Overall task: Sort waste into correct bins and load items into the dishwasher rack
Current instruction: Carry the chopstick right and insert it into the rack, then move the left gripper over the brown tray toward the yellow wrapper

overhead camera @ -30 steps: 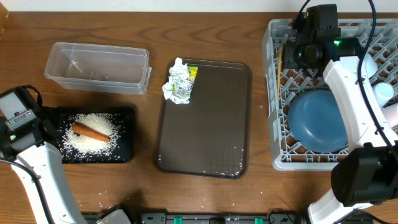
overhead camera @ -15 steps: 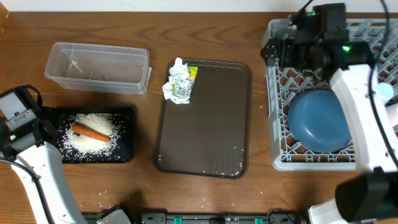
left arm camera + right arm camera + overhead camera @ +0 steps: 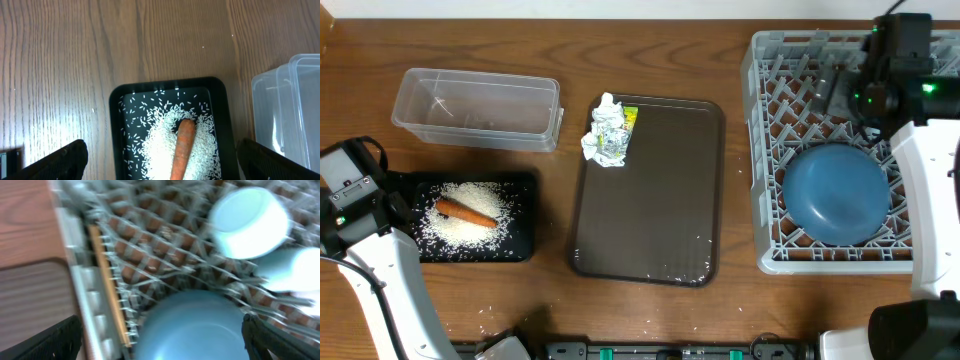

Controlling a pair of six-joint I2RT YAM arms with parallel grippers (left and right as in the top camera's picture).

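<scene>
White rice [image 3: 162, 137] and an orange carrot [image 3: 182, 147] lie in the shallow black tray [image 3: 525, 215]. My left gripper [image 3: 165, 165] hovers open over it, one finger at each side of the tray. The clear box [image 3: 475, 108] stands behind the tray. Crumpled white paper with a green-yellow wrapper [image 3: 609, 131] rests on the brown serving tray's far left corner. In the grey dishwasher rack [image 3: 765, 160] sit the upside-down blue bowl [image 3: 835, 193], the light-blue bowl [image 3: 248, 222], the white cup [image 3: 290, 270] and thin brown chopsticks [image 3: 110, 295] along its left edge. My right gripper [image 3: 167, 342] hangs open over the rack behind the blue bowl, holding nothing.
The dark brown serving tray [image 3: 650, 200] lies between the bins and the rack, with a few rice grains near its front edge. Stray grains dot the wooden table [image 3: 520, 310] in front of the black tray. The right wrist view is motion-blurred.
My right arm has swung right, from the rack's far left corner to over its middle, and its jaws have opened wide. The left arm has not moved.
</scene>
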